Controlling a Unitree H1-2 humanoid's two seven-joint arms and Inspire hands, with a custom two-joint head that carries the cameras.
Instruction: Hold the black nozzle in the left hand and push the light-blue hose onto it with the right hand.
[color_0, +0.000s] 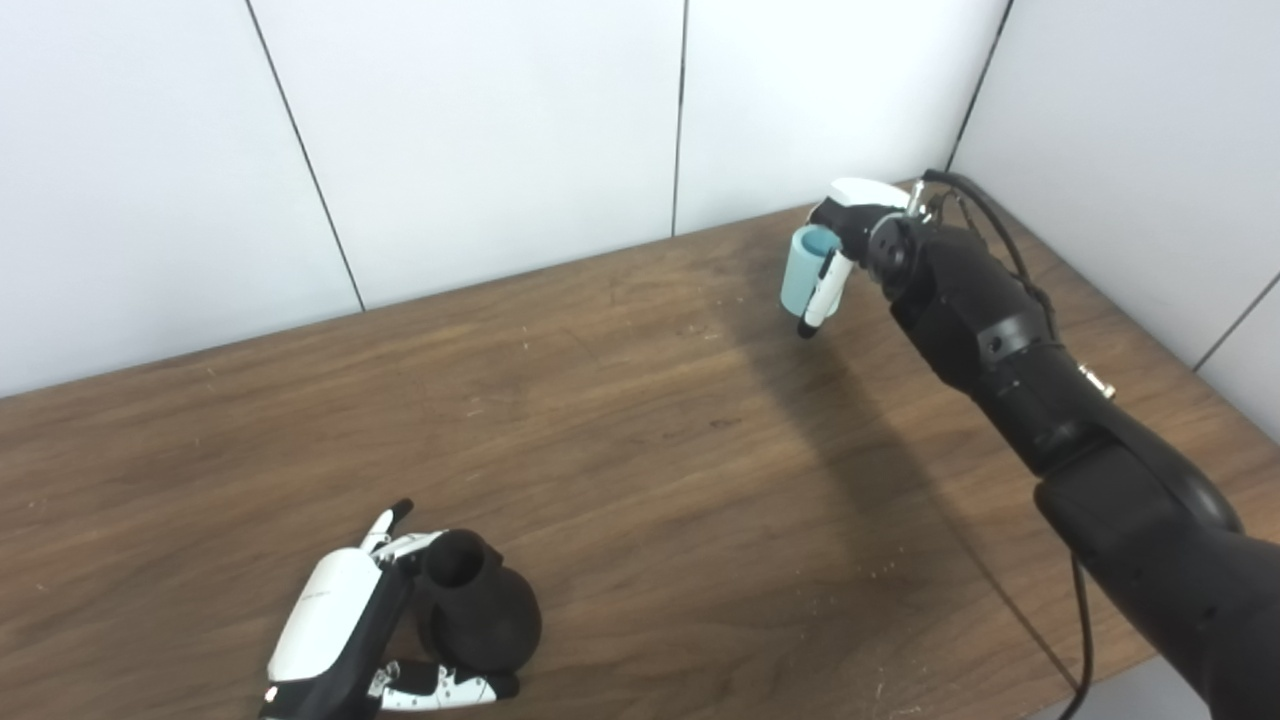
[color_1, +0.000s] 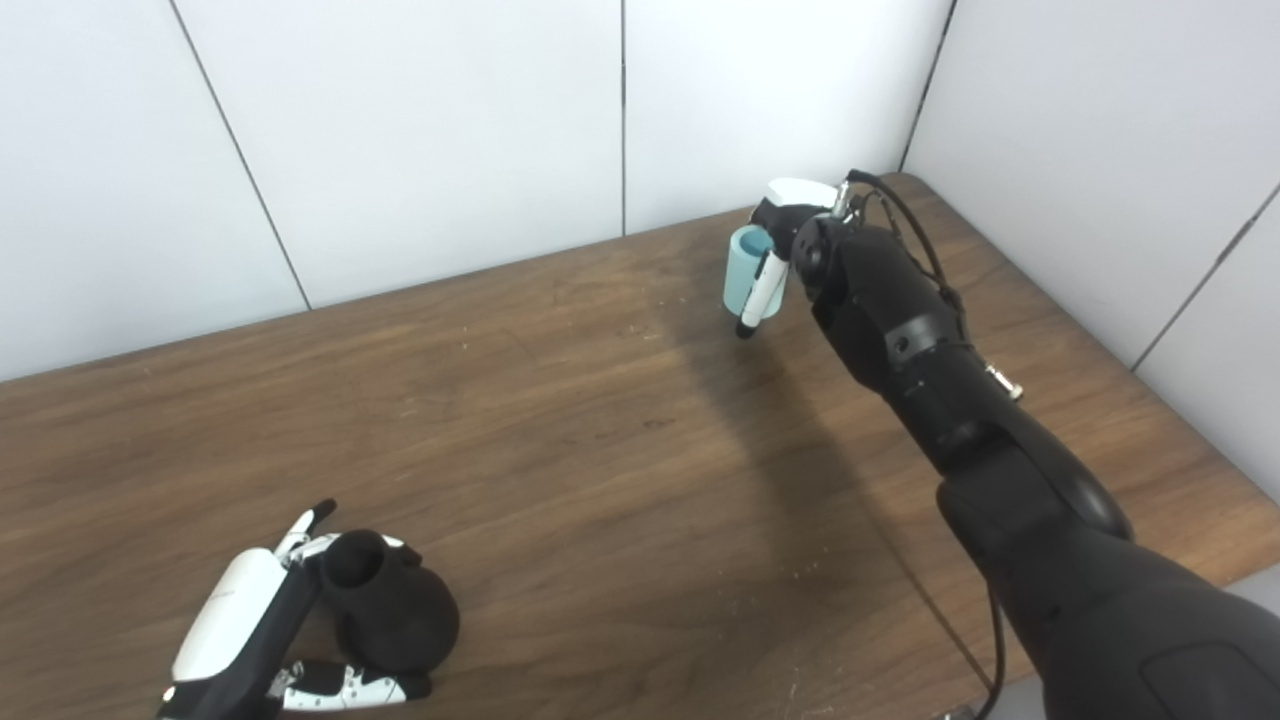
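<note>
Desk (color_0: 620, 420) of dark brown wood fills the picture, with white wall panels (color_0: 480, 130) behind it and on the right side.

At the near left corner is the left hand (color_0: 350, 625). It is white on the back and black on the inside. It is grasping the nozzle (color_0: 478, 610), a black piece with a round wide body and a narrow neck. The open mouth of the neck points up and a little to the left. The upper fingers (color_0: 392, 522) lie behind the neck, and the thumb lies along the near side of the body, touching it. The nozzle stands on the desk or very close to it; I cannot tell which, because the bottom is dark.

The middle of the desk shows only a long soft shadow that runs from the near side toward the far right.

At the far right, near the back corner of the desk, is the right hand (color_0: 850, 235). The black arm (color_0: 1010, 340) comes up from the lower right, with a thin cable along it. This hand is open around the hose (color_0: 805, 268), a short light-blue tube. The tube is nearly upright, open end up, and it stands on the desk. One white finger (color_0: 822, 290) with a black tip crosses its front.

The hose and the nozzle are well apart.
</note>
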